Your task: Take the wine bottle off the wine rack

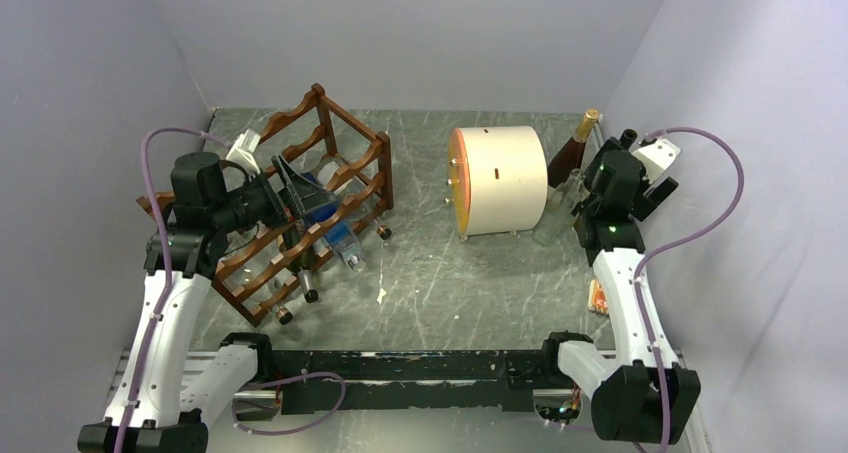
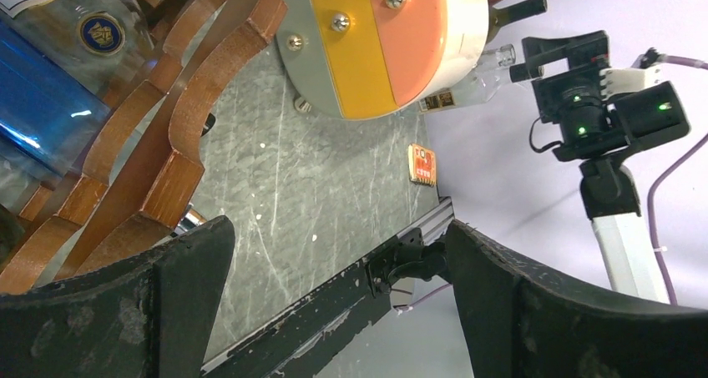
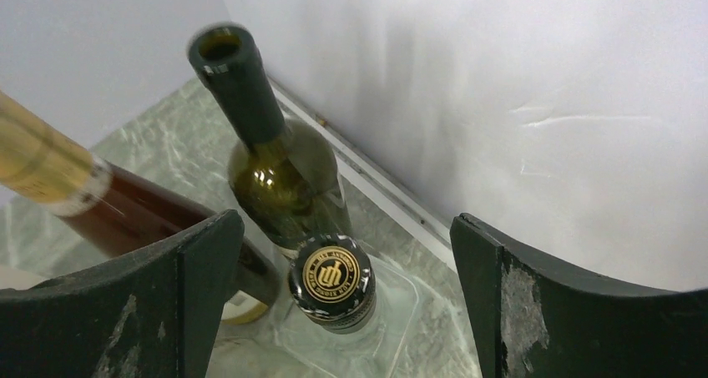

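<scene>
Two end effectors inspected, both spread and gripping nothing. My left end effector [image 2: 334, 303] sits close against the wine rack [image 2: 184, 103], just beside the blue wine bottle [image 2: 37, 111] lying in its scalloped rails, a stance I judge not to be a line-up for closing on that bottle. My right end effector [image 3: 343, 218] hangs over upright bottles [image 3: 280, 169] in the counter's [image 1: 430, 283] far right corner, to the right of the cream drum [image 1: 500, 178], well apart from the rack and apparently at work among those bottles.
</scene>
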Controlling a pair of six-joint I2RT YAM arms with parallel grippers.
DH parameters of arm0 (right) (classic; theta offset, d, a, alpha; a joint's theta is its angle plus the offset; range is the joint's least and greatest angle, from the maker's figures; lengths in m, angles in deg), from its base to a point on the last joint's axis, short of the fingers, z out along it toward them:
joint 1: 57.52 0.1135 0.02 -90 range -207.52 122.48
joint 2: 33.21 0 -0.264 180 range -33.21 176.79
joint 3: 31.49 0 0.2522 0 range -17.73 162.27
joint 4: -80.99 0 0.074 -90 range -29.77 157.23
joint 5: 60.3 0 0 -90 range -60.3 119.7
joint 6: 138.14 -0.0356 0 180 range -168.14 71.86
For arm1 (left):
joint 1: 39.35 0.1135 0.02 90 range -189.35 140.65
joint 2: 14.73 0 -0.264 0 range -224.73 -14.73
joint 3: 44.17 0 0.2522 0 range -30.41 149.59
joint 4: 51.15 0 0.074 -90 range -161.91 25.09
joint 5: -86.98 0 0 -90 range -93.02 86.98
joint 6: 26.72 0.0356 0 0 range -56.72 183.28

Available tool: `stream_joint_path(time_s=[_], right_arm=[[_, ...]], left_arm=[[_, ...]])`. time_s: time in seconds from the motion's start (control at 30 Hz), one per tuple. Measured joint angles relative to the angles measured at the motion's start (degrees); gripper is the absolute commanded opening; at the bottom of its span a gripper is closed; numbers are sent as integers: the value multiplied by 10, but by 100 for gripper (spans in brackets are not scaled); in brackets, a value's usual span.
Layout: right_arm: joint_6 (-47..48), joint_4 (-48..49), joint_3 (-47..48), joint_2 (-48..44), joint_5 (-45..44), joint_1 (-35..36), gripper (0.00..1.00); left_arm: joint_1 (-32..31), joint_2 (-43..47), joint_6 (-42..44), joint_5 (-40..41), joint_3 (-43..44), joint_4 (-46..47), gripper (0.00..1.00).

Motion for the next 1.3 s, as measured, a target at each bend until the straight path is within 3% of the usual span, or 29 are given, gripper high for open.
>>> stream_joint_path(time_s=[0.3, 0.47, 0.6, 0.83, 1.0, 1.1, 1.3], right_arm=[[-10, -96, 94, -72, 0, 3, 100], [-27, -92, 126, -113, 45, 3, 100], [-45, -69, 128, -129, 146, 3, 100], [-116, -73, 204, -63, 388, 4, 100], [-184, -34, 196, -65, 539, 22, 100], [-211, -9, 192, -63, 574, 80, 100], [-202, -7, 214, 16, 520, 361, 100]], left_arm=[[0, -4, 10, -6, -3, 2, 100], [0, -19, 20, 0, 17, -8, 100], [0, -24, 23, 9, 26, -16, 100], [0, -37, 37, 45, 72, -62, 100], [0, -33, 48, 77, 112, -91, 100], [0, -31, 55, 100, 129, -109, 100], [0, -68, 75, 148, 180, -138, 100]])
